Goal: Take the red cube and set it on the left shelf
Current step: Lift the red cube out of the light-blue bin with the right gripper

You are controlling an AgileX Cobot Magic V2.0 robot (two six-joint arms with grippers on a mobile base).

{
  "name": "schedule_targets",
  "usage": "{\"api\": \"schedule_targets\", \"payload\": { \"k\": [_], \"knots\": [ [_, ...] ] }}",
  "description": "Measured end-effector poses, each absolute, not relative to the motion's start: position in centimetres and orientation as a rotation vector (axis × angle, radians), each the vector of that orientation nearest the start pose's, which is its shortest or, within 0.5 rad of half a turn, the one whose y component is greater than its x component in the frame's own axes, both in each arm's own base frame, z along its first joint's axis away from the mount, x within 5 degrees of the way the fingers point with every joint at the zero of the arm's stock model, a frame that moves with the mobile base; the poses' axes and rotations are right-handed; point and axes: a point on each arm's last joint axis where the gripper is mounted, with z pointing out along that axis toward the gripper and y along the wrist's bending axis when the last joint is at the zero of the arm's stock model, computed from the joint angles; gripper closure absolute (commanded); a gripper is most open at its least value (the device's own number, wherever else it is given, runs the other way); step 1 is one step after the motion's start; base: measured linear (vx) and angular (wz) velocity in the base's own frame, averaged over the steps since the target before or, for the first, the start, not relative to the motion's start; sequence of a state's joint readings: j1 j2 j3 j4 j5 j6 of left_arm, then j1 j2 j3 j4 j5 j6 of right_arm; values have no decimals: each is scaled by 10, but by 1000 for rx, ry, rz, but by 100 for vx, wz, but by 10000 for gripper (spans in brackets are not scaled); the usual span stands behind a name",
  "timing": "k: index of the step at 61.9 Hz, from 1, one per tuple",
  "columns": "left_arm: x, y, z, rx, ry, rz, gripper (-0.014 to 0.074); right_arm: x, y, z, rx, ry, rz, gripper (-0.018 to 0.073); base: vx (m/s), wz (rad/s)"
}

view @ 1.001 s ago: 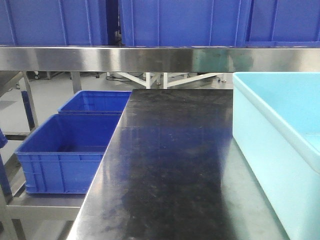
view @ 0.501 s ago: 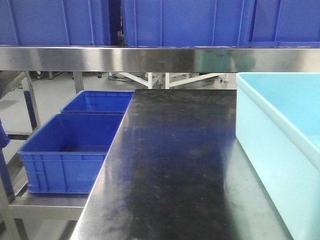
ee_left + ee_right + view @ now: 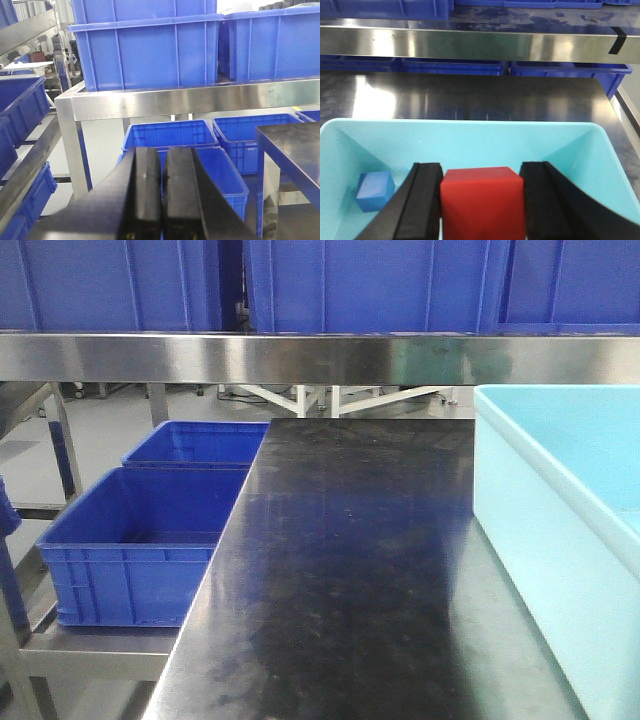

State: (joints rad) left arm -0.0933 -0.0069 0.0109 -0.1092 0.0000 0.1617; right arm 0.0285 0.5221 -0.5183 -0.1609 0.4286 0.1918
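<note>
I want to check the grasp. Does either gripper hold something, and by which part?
The right gripper holds the red cube by its two opposite side faces, one pad on each. The left gripper is shut on nothing.

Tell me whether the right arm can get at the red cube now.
Likely yes: the right gripper straddles the red cube in the turquoise bin, pads apparently against both its sides, with nothing in between.

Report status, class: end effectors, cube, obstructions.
Left end effector shut, empty. Right end effector shut on red cube, at light-blue bin. Blue cube lies in bin, clear of grasp.
</note>
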Motion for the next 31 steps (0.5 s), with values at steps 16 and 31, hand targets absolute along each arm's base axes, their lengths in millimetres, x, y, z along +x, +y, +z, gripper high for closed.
{"api": "schedule_targets", "payload": {
  "k": [16, 31],
  "knots": [
    [56, -5, 210, 108, 1484, -33, 491, 108, -3, 310, 61, 1909, -14, 502, 1, 5],
    [56, -5, 210, 108, 1484, -33, 491, 108, -3, 310, 61, 1909, -14, 502, 0, 0]
  ]
}}
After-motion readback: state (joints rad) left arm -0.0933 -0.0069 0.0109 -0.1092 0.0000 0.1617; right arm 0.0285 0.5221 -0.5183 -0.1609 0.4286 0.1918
